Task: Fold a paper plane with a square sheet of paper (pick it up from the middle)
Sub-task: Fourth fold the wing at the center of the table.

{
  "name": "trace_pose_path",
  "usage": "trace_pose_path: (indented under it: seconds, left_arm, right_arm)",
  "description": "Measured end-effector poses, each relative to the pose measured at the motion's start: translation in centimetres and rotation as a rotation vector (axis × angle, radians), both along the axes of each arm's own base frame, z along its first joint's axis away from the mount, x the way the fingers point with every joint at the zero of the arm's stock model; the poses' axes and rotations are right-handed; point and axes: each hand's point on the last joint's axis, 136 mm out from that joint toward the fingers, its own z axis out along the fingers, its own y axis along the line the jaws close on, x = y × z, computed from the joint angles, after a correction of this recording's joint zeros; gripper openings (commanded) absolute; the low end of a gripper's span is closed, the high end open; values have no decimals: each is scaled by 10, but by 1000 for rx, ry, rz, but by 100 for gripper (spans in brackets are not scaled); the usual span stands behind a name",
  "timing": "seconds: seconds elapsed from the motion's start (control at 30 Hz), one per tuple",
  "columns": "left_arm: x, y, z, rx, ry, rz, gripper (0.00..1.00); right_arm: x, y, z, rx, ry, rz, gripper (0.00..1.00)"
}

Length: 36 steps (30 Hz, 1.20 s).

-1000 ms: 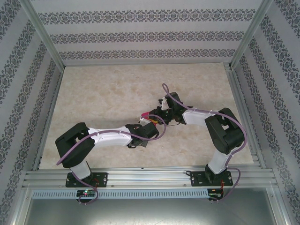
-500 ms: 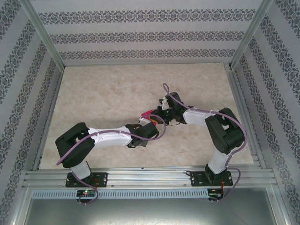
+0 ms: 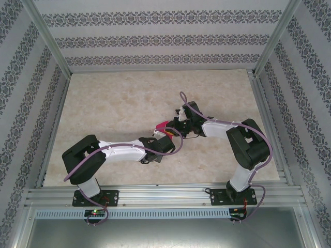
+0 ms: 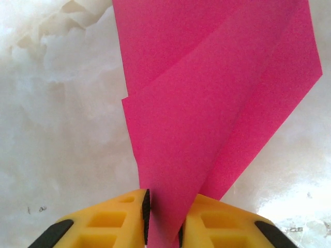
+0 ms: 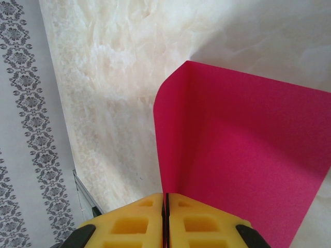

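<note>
My left jaws are closing on the square sheet of paper (image 4: 207,103). The yellow pads (image 4: 108,222) stand apart on either side of its narrow end, and ahead of them the magenta layers fan out, one flap lying over another along a slanting crease. My right jaws are clamped on it, their pads (image 5: 134,222) pressed flat with an edge of the sheet between them. Just beyond them the paper (image 5: 243,155) curls upward and spreads off to one side.

From above, both sets of jaws meet almost nose to nose, with only a sliver of pink (image 3: 162,124) between them over the desk (image 3: 103,103). I judge the double hold now forming is deliberate. Paper this thin would droop from a single pinch, so one set of jaws will anchor the folded end while the other can bend the free flap. The folding looks only partly done.

The main obstacle is me: the jaws crowd each other, leaving little room to swing a flap. A purple cable (image 3: 180,98) loops just behind my right jaws. The patterned walls (image 3: 155,41) and the metal frame (image 3: 165,192) stand well apart from both.
</note>
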Motion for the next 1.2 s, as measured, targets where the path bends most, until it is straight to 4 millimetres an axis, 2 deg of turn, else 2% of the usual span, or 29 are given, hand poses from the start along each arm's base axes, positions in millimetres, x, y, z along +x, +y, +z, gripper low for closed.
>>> trace_pose_path:
  seconds: [0.37, 0.5, 0.57, 0.67, 0.87, 0.93, 1.0, 1.1, 1.2]
  left_arm:
    - [0, 0, 0, -2, 2, 1, 12]
    - [-2, -4, -2, -27, 15, 7, 10]
    - [-2, -6, -4, -54, 25, 12, 10]
    - [-4, -5, -8, -110, 52, 29, 10]
    - [-2, -5, -8, -287, 117, 66, 11]
    - [-1, -6, -7, -357, 146, 73, 11]
    - [1, -8, -6, -413, 173, 75, 11]
    - [2, -14, -3, -487, 212, 69, 11]
    - [4, -18, -2, -555, 241, 64, 11]
  right_arm:
    - [-1, -1, -1, -4, 6, 0, 15]
    - [-2, -2, -2, -10, 12, -2, 21]
    - [-3, -3, 0, -18, 14, -4, 27]
    - [-3, -12, 12, -32, -11, -18, 35]
    - [0, -30, 54, -46, -136, -48, 43]
    - [-3, -34, 65, -43, -168, -52, 42]
    - [-7, -36, 68, -41, -177, -53, 39]
    - [-15, -35, 59, -45, -160, -42, 29]
    - [-30, -25, 46, -52, -130, -6, 21]
